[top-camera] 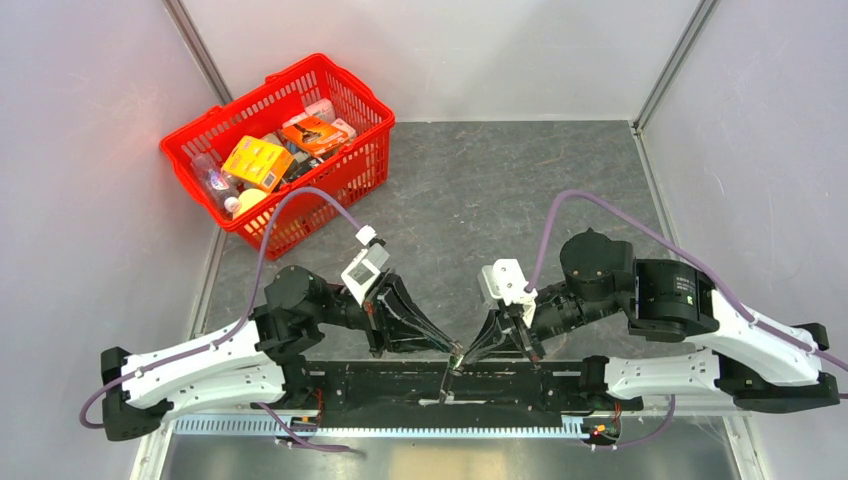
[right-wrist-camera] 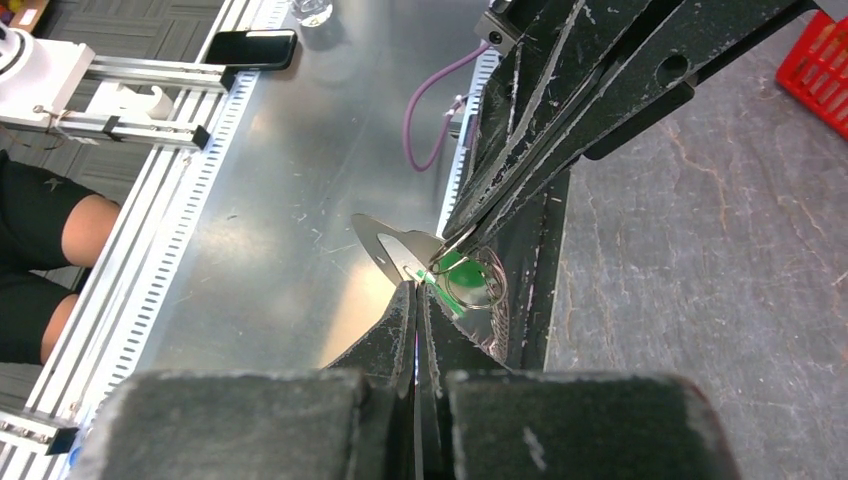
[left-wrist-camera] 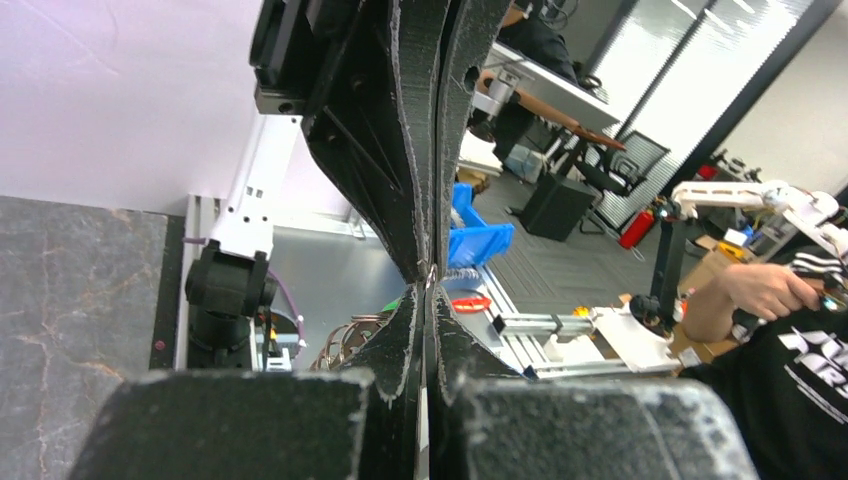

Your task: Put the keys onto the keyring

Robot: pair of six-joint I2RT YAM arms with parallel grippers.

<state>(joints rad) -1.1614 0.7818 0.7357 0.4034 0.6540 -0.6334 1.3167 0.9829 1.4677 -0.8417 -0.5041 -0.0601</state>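
Observation:
Both grippers meet tip to tip high over the table's near edge. My right gripper is shut, with the key's green head and its silvery blade right at its tips. It appears to pinch the key. My left gripper is also shut and reaches in from the upper right of the right wrist view. Its fingertips close on the thin wire loop of the keyring, which circles the green head. From above, the left gripper and right gripper touch.
A red basket full of packaged goods stands at the back left. A black rail runs along the near edge under the grippers, with a shiny metal shelf on its near side. Grey walls close in both sides.

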